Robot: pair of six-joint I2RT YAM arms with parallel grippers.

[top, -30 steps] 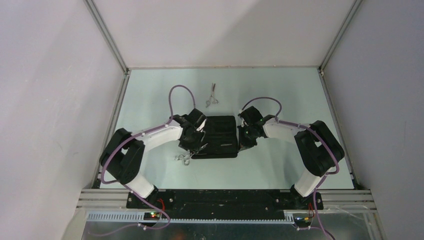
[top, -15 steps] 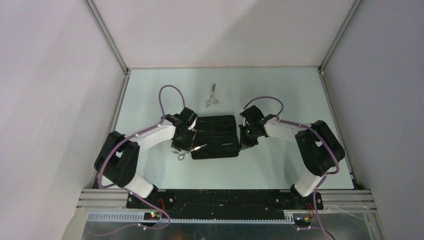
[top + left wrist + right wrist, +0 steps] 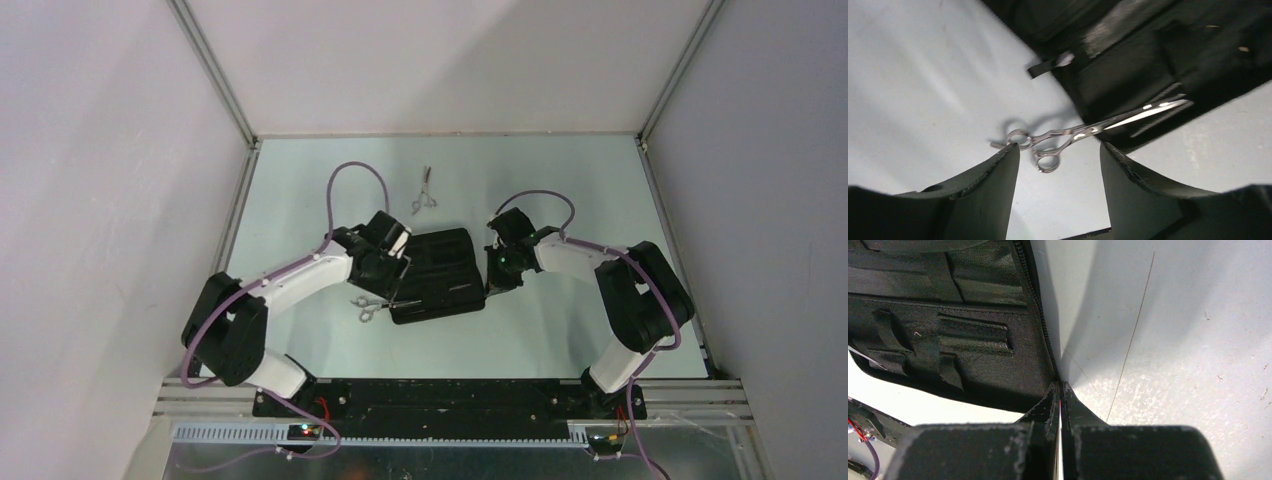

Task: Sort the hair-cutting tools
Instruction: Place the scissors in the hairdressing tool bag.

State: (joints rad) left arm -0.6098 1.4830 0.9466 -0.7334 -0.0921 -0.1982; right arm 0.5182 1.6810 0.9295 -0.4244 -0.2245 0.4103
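Scissors (image 3: 1073, 134): blades lie across fabric case (image 3: 440, 270) left edge, rings off it. Left tool (image 3: 1059, 150) spread, empty, straddling the rings. Right tool (image 3: 1059, 390) clamps the case's right edge. Probably best pinched at the pivot.

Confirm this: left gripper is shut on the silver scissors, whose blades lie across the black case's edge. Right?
Not quite: the left gripper is open, as the left wrist view shows, with the silver scissors lying between its spread fingers. Their blades do lie across the black case's edge.
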